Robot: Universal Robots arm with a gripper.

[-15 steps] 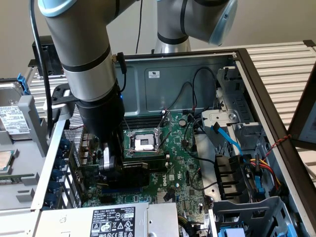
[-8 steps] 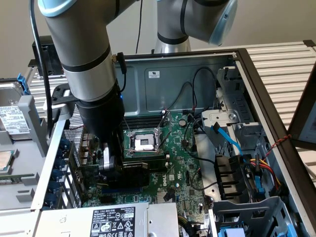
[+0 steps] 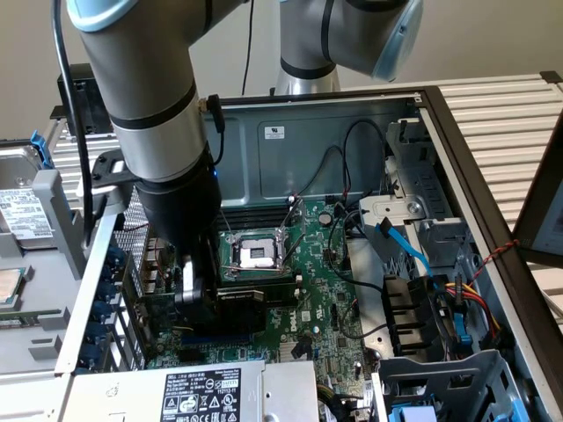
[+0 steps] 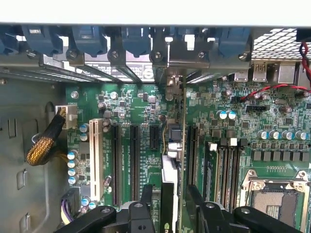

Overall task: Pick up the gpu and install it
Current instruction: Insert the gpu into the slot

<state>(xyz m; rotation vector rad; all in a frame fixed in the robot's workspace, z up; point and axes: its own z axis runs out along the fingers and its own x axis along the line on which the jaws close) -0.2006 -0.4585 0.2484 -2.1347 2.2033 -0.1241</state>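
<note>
The gpu (image 4: 171, 165) stands on edge in a motherboard slot, seen from above as a thin green board with a black shroud; its metal bracket (image 4: 175, 63) meets the case's rear wall. My gripper (image 4: 170, 191) straddles the card, one black finger (image 4: 147, 194) on each side with a small gap to the card, so it looks open. In the exterior view the gripper (image 3: 207, 303) hangs low inside the open computer case, and the gpu (image 3: 255, 301) shows as a dark bar just beside it, below the CPU socket.
The open CPU socket (image 3: 255, 255) lies beside the card. Free black slots (image 4: 116, 160) and a white slot (image 4: 95, 155) flank it. Blue bracket clips (image 4: 87, 39) line the rear wall. A labelled power supply (image 3: 193, 391) and a drive cage with cables (image 3: 440, 352) crowd the near side.
</note>
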